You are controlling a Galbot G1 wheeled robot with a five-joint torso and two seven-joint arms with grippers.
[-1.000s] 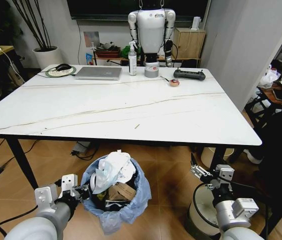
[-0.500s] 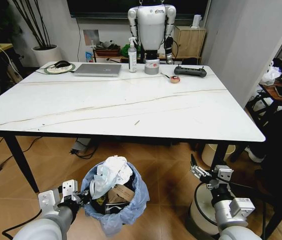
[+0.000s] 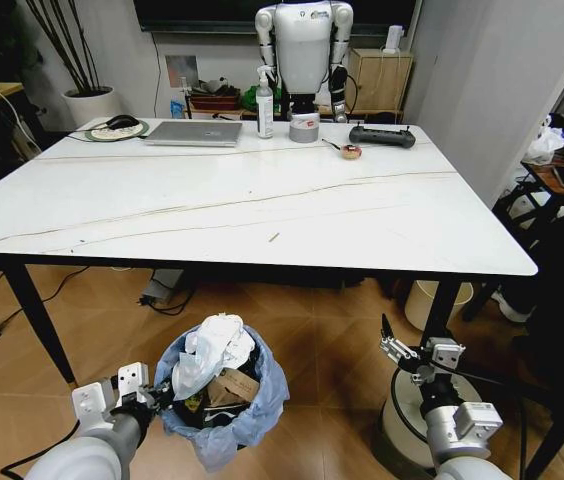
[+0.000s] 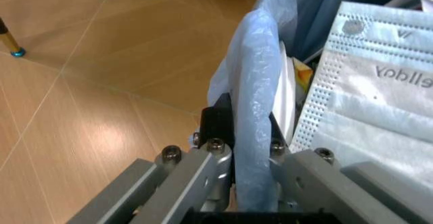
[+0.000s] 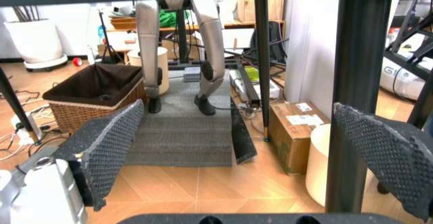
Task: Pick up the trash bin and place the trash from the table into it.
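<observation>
White grey-veined table (image 3: 262, 200) (black legs), light-blue bagged trash bin (image 3: 252, 405), white tissues (image 3: 207, 350).

light: bright, even | shadows: soft | left wrist view: slightly blurred

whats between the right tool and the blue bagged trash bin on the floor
Bare brown floor tiles, by the head view: nothing lies between the open right tool and the round trash bin lined with a light-blue plastic bag, whose rim the left tool grips.

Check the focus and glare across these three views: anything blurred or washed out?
Head view: sharp throughout, soft sheen on the table. Left wrist view: the left gripper and trash bin liner are close and soft; floor tiles show glare. Right wrist view: near pads blurred, background crisp.
</observation>
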